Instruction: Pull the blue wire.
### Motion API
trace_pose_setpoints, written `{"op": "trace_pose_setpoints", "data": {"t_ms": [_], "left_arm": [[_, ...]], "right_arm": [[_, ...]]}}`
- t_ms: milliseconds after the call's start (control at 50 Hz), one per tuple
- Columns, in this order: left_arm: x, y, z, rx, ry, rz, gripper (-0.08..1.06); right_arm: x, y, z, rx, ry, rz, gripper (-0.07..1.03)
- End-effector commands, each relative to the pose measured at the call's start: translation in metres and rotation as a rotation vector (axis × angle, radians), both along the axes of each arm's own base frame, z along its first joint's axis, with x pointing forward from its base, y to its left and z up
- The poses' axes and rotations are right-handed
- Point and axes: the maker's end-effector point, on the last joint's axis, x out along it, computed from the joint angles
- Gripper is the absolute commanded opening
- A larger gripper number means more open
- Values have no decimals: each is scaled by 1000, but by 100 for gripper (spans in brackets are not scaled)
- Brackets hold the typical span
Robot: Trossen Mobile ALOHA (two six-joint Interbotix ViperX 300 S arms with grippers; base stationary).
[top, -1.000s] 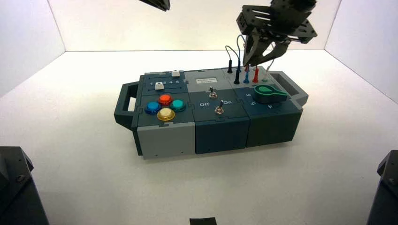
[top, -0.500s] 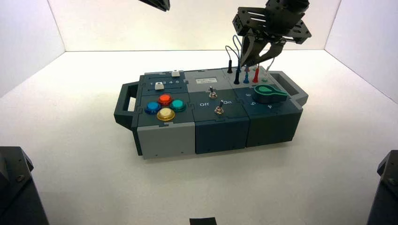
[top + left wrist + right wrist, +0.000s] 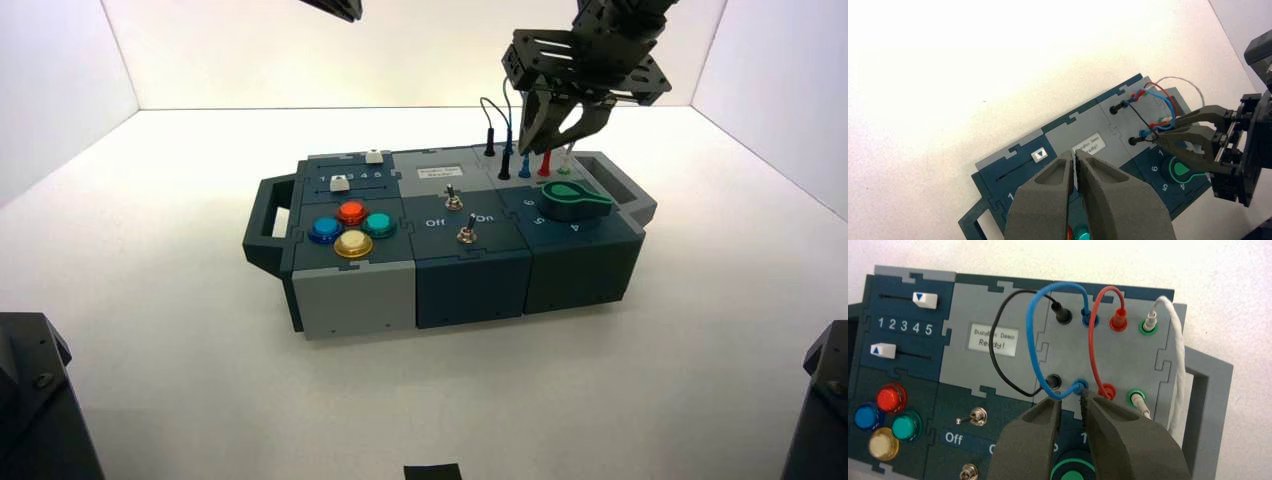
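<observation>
Two plugs hold the blue wire (image 3: 1032,335) in its blue-ringed sockets on the grey panel at the far right of the box (image 3: 470,290), its loop arching between them. The right claw (image 3: 1071,397) is slightly open, its tips just beside the near blue plug (image 3: 1079,386), gripping nothing. The black wire (image 3: 993,345) stands on one side of the blue one, the red wire (image 3: 1092,340) and white wire (image 3: 1179,355) on the other, all plugged in. The left claw (image 3: 1074,155) waits closed and empty, high above the worktop (image 3: 400,400) beyond the box.
</observation>
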Motion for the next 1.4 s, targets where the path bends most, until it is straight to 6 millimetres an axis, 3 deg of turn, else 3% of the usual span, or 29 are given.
{"op": "trace_pose_setpoints", "data": {"t_ms": [20,540,980,1180,1400], "left_arm": [[5,-5,27,-37,-62,-7,3],[3,-4,34,-47,-78,-7,3],[4,-5,37,-51,-84,-7,3],[6,-6,39,-53,-90,-7,3],[6,-6,40,-55,-91,-7,3]], "right_arm": [[12,5,14,24,-50,-8,23],[20,7,8,19,-56,-10,20],[20,6,7,5,-62,7,-2],[23,7,21,15,-98,15,-2],[27,9,59,49,-172,25,-2]]}}
